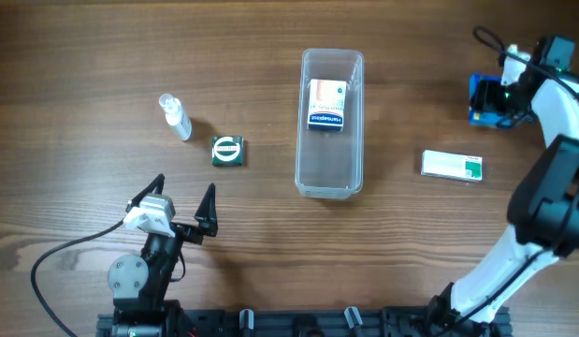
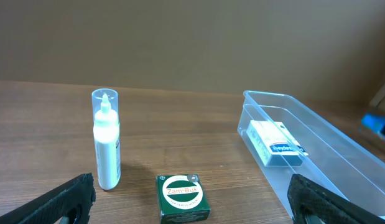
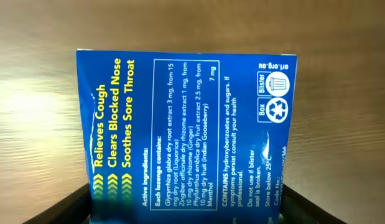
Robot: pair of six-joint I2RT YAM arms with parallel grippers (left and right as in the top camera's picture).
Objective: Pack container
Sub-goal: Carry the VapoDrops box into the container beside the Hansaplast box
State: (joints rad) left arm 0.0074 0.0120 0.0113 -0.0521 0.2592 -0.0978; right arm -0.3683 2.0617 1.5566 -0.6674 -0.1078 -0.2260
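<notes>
**Container in the middle, blue box in the right jaws**

Container (image 1: 328,167) lies in the middle of the tabletop (image 1: 102,56), with its long side running away from me. One white box (image 1: 327,105) is inside, at the far end. The near half of the floor is bare.

The right jaws are at the far right edge, well apart from the container. They look closed on a blue box (image 3: 186,124) of lozenges. In the right wrist view the two dark fingers sit against its side edges and the box fills the middle of the view.

I judge that the step in hand is to carry this box to the container. To do it well, I would first raise it high enough that its lower edge clears the rim. Then I would move it leftward, passing on the far side of the white and green box (image 1: 452,166) without touching it.

The container is narrow, so I would turn the blue box until its long side follows the long side of the container. I would stop over the bare near half, lower the box between the walls, and only then open the jaws. Thin card can slip, so I would go slowly.

The left jaws are wide open and hold nothing, at the front left. From them the container is ahead and to the right. The spray bottle (image 1: 175,117) and the green tin (image 1: 228,151) stand nearer to them than the container.
</notes>
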